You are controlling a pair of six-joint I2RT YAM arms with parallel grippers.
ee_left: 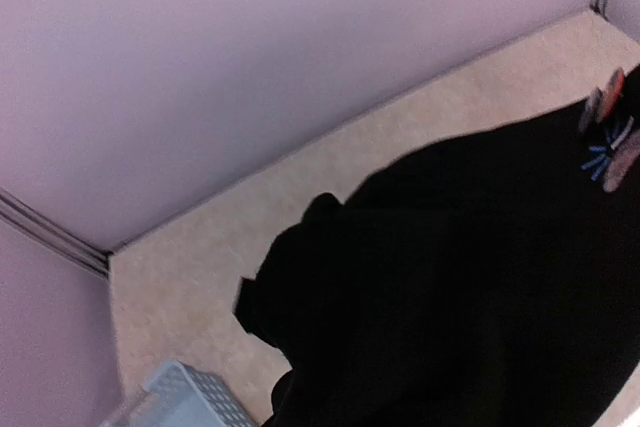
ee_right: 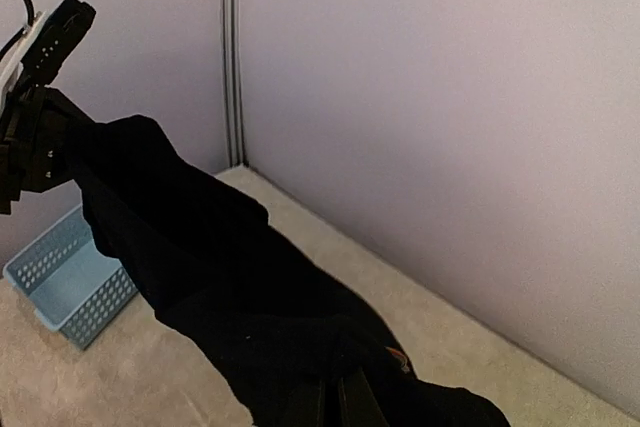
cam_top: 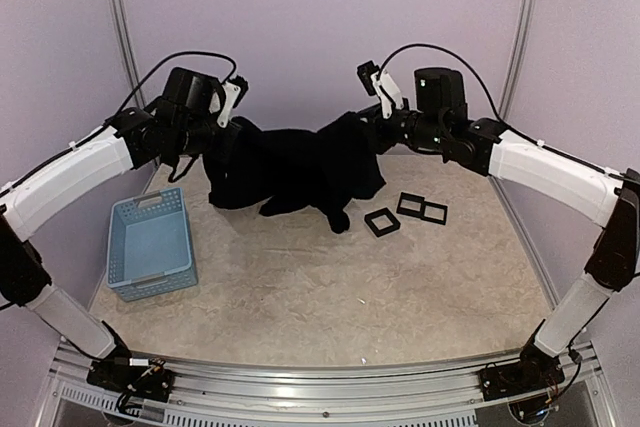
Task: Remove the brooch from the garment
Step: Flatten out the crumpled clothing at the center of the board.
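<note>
Top view, garment: the garment (cam_top: pixel 295 172) hangs spread between both arms, and its lower folds hang above the tabletop (cam_top: pixel 330 287).
Top view, grippers: the left gripper (cam_top: pixel 212 137) and right gripper (cam_top: pixel 368 129) are each clamped on a garment edge.
Left wrist view, brooch: the colourful brooch (ee_left: pixel 606 139) is pinned to the cloth at the frame's right edge.
Right wrist view: the cloth hangs slack between the grippers. The brooch is not clearly visible.
Step in hand: garment being swung out to lay it on the table, brooch not yet detached.
Next move, judged: both grippers release the cloth to lay it on the table.
</note>
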